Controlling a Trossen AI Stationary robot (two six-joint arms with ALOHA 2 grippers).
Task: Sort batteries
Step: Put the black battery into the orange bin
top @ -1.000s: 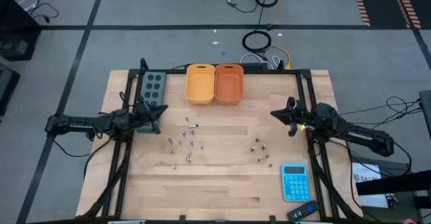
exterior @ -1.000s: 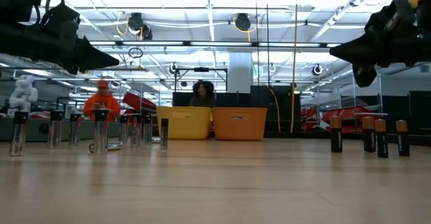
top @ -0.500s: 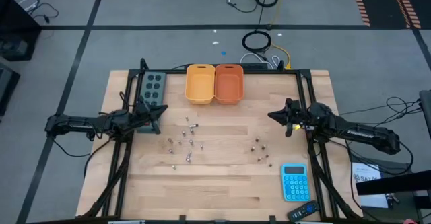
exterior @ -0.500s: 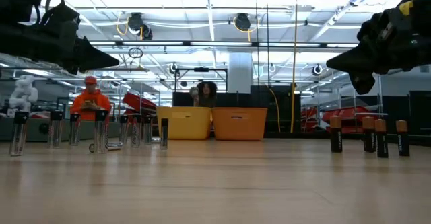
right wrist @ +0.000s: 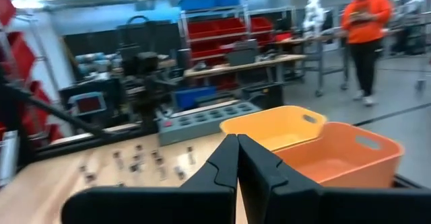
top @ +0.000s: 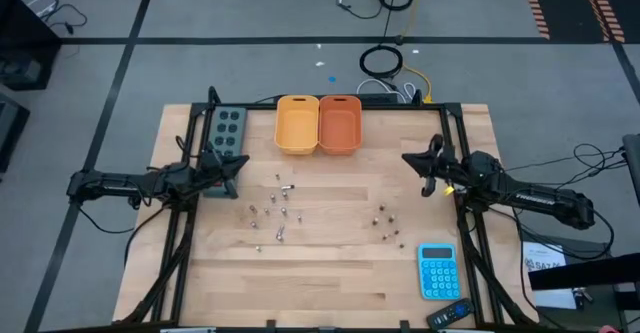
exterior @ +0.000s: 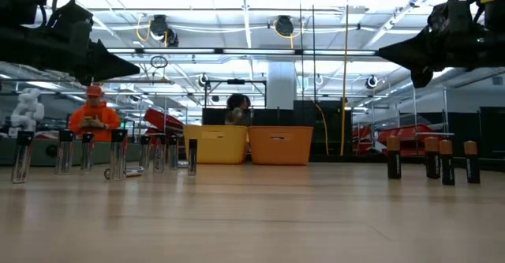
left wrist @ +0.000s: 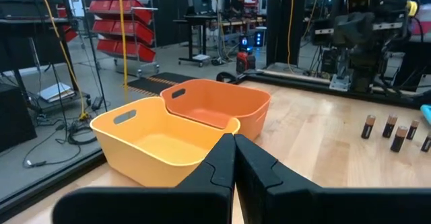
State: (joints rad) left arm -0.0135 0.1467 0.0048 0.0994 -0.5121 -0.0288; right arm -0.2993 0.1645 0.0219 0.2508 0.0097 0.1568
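Batteries (top: 277,210) stand scattered mid-table, a smaller group (top: 388,225) nearer the right side, none yet in the yellow bin (top: 297,124) or orange bin (top: 340,124). The right claw (top: 428,169), fingers pressed together and empty, has swung and lifted slightly over the last second. The left claw (top: 232,167), also closed, waits unmoved.

Both slim, jointed robot arms are black, the left arm (top: 130,184) and the right arm (top: 530,199) alike. The right one carries a small yellow mark near its wrist. Each ends in two dark, pointed fingers (left wrist: 219,163) with a matte surface.
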